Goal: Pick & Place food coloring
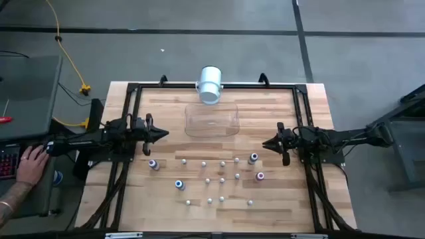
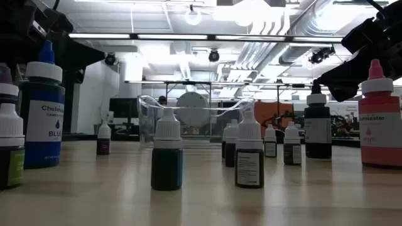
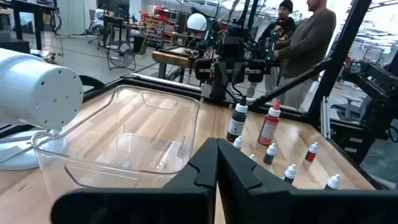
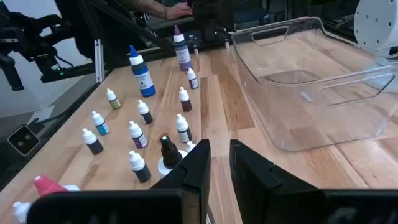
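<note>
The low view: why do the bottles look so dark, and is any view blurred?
Low view: bright ceiling lights behind backlight the bottles, so they are nearly silhouettes. Left wrist view: the white cylinder is overexposed, the fingers soft. High view: evenly lit.

In the low view you can read two labels. The tall dark-blue plastic bottle with a blue cap (image 2: 42,107) at the left carries a white label reading "Chefm…" at the top, cut off at the bottle's curve, and "BLUE" lower down. The pink plastic bottle with a pink cap (image 2: 379,119) at the right carries a label reading "…master", its start hidden. Print on the small white-capped bottles is too small to read.
</note>
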